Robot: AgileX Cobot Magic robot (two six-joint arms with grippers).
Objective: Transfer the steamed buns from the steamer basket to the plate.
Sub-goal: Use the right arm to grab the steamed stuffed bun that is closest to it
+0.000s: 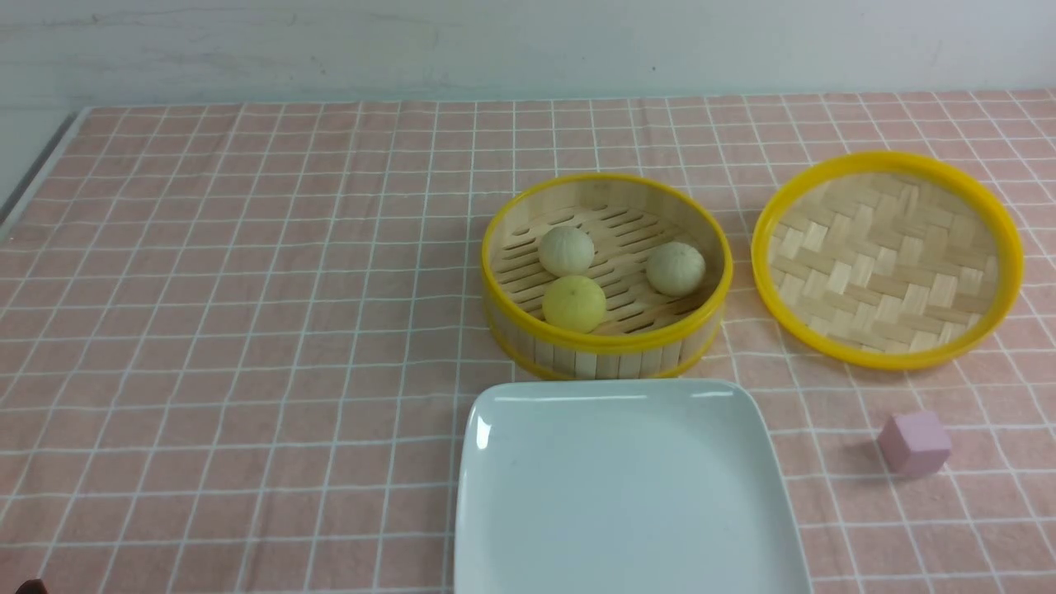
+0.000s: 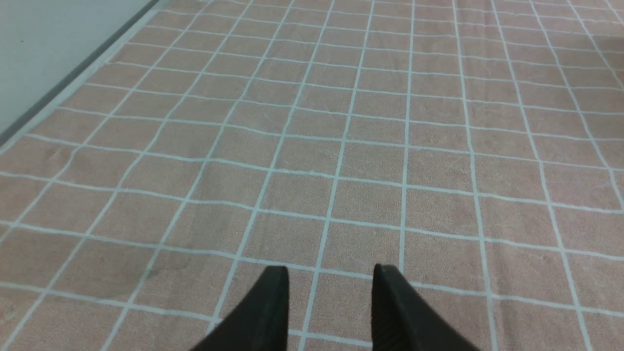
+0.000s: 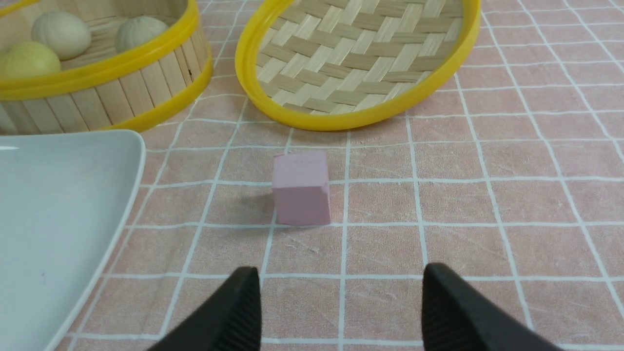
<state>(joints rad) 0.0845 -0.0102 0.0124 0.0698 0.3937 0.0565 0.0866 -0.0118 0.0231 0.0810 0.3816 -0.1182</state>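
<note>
Right claw (image 3: 341,270): spread wide, empty, low over checked table (image 3: 487,204). Left claw (image 2: 331,268): partly parted, empty, only bare cloth in sight. Just ahead of right claw: pink cube (image 3: 301,187), a likely obstacle. Plate (image 1: 619,495): bare. Just behind it: steamer basket (image 1: 606,342), forward and left of right claw, judged the nearer arm. Inside: yellow bun (image 1: 574,303) nearest, left pale bun (image 1: 566,251), right pale bun (image 1: 675,268); round, no long axis. Beside basket, right: woven bamboo tray (image 1: 887,260).

The right hand (image 3: 341,269), jaws wide apart, faces a pink cube (image 3: 301,190).
</note>
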